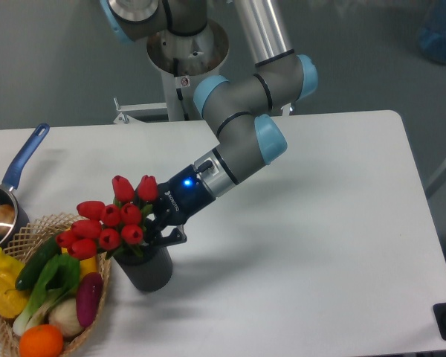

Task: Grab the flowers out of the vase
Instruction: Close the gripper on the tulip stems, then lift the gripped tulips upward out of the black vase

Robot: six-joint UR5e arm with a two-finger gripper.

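Note:
The flowers (108, 221), a bunch of red tulips with green leaves, stand in the vase (149, 271), a dark grey cylindrical cup at the table's front left. My gripper (157, 232) reaches in from the right at a slant, its fingers just above the vase's mouth at the base of the bunch. The fingers sit against the stems, but the blooms and the gripper body hide the tips, so I cannot tell if they are closed on the stems. The stems inside the vase are hidden.
A woven wicker basket (7, 338) of vegetables and fruit touches the vase's left side. A blue-handled steel pot (1, 208) stands at the left edge. The white table (320, 245) stretches to the right.

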